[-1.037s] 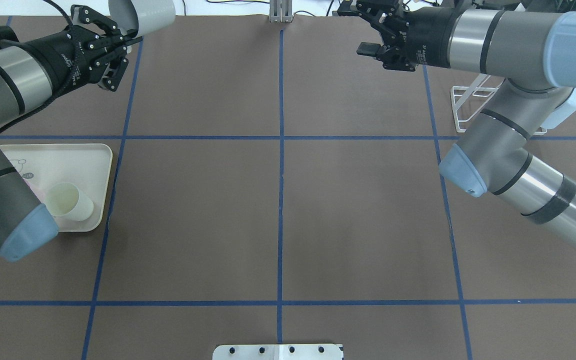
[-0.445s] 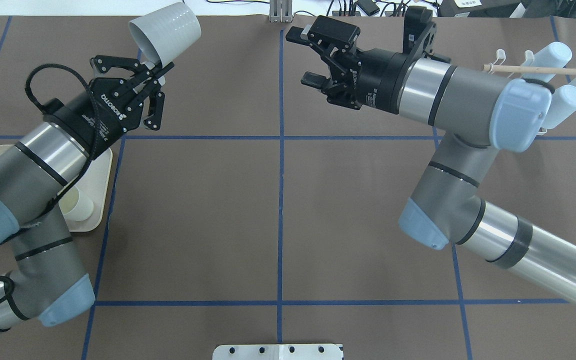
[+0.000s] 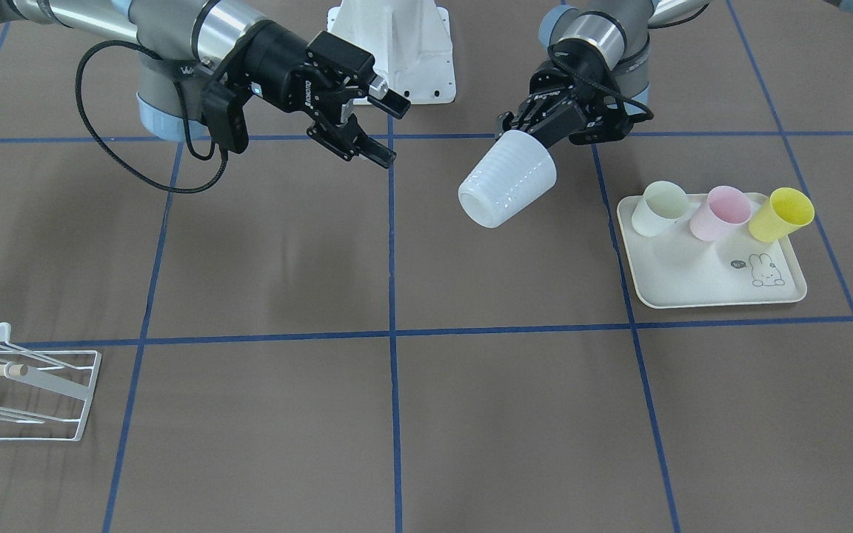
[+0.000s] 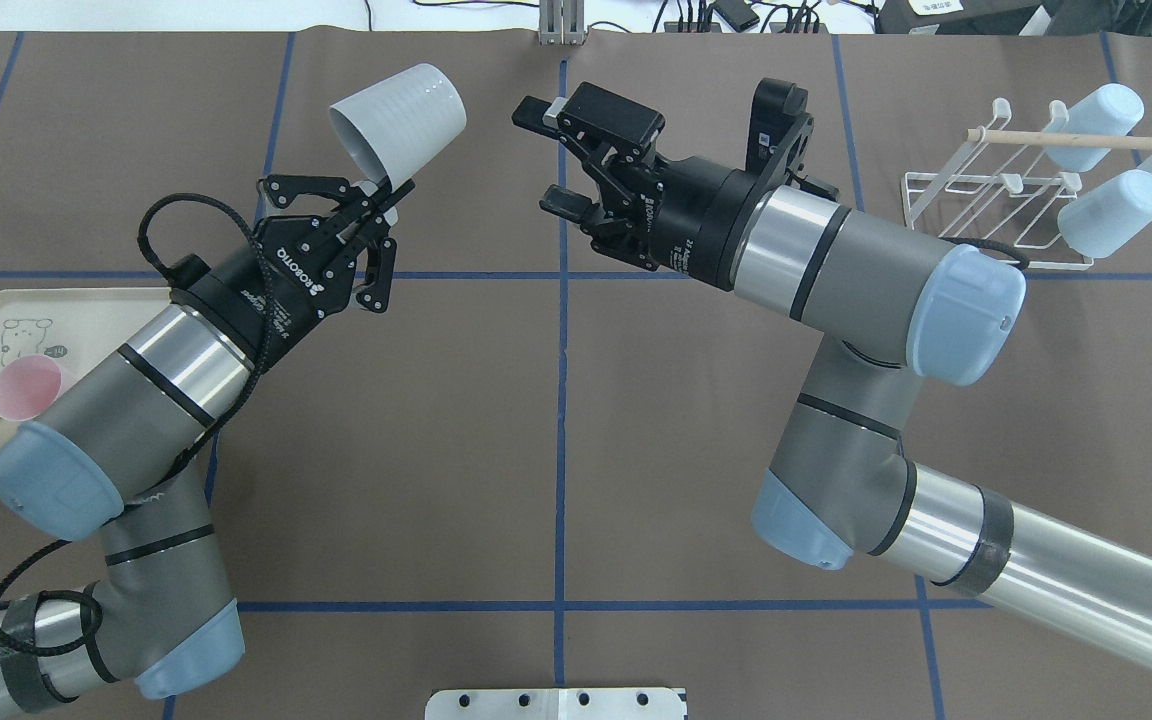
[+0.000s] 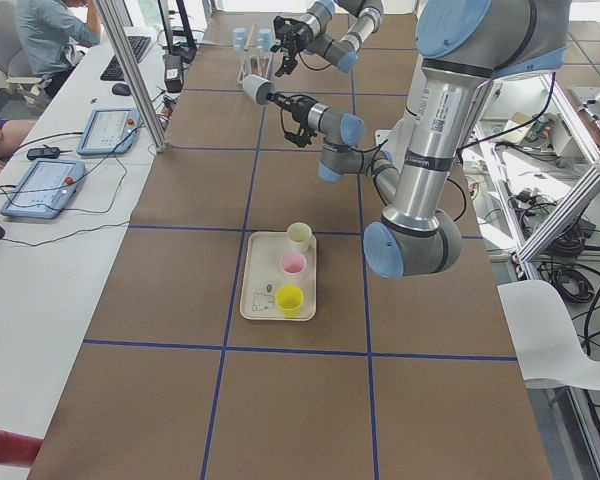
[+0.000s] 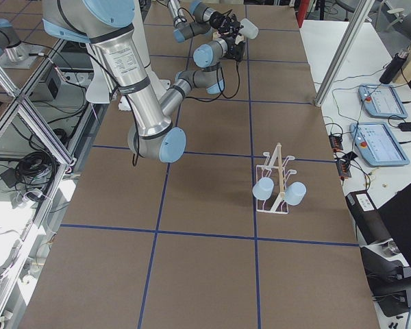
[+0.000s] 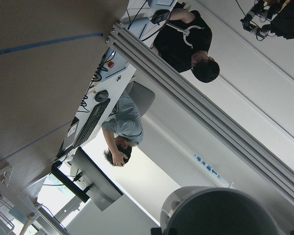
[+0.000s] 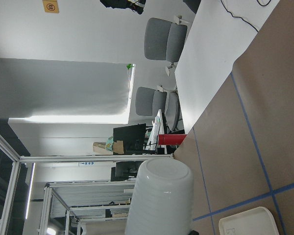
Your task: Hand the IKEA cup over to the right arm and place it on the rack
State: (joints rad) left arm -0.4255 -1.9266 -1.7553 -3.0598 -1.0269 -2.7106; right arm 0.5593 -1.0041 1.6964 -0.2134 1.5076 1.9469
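My left gripper (image 4: 383, 198) is shut on the rim of a white ribbed cup (image 4: 398, 115), held in the air over the far middle of the table, tilted, with its base pointing away from the robot. In the front-facing view the cup (image 3: 508, 189) hangs below that gripper (image 3: 526, 135). My right gripper (image 4: 548, 155) is open and empty, facing the cup from its right with a small gap. It also shows in the front-facing view (image 3: 389, 133). The cup fills the lower right wrist view (image 8: 161, 196). The white wire rack (image 4: 976, 190) stands at the far right.
Two light-blue cups (image 4: 1096, 110) (image 4: 1111, 215) hang on the rack by its wooden rod (image 4: 1076, 137). A cream rabbit-printed tray (image 3: 708, 277) on my left holds a pale cup (image 3: 660, 209), a pink cup (image 3: 726, 213) and a yellow cup (image 3: 780, 215).
Both arms have swung in toward the table's centre line. The left gripper has carried the white cup to the right, and the open right gripper has moved left toward it.
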